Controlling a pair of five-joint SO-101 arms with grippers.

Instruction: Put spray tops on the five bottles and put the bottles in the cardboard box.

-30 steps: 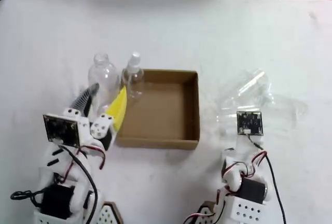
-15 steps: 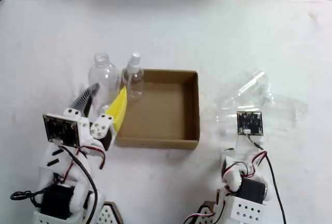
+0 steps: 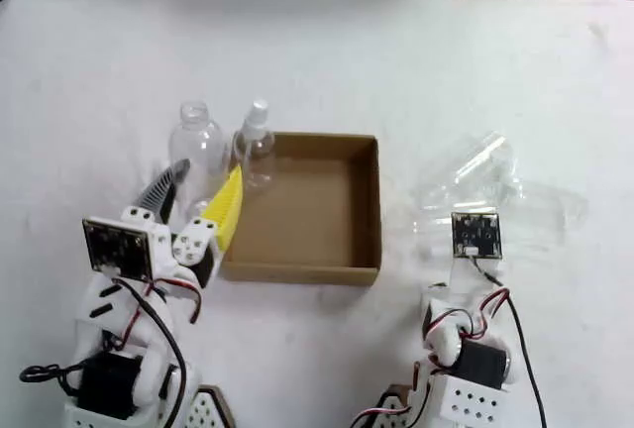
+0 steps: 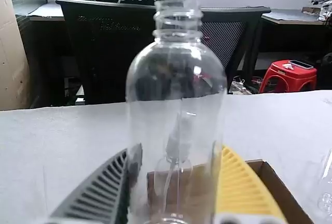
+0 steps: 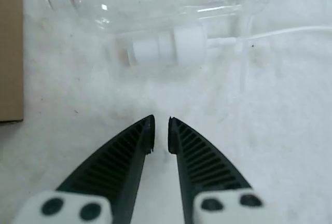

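left hand (image 3: 209, 168): fingers spread wide | right hand (image 5: 161, 126): fingers nearly together

White-bodied arms (image 3: 139, 284), black motors (image 3: 104, 385), red-and-black cables (image 3: 492, 301) — ribbed fingers (image 3: 226, 208), one yellow, others dark

light: bright, even | shadows: soft | glints: bottle (image 4: 176, 105) | table (image 3: 396, 52): washed-out

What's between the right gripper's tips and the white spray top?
Only bare table lies between the right gripper and the spray top, as the right wrist view shows.
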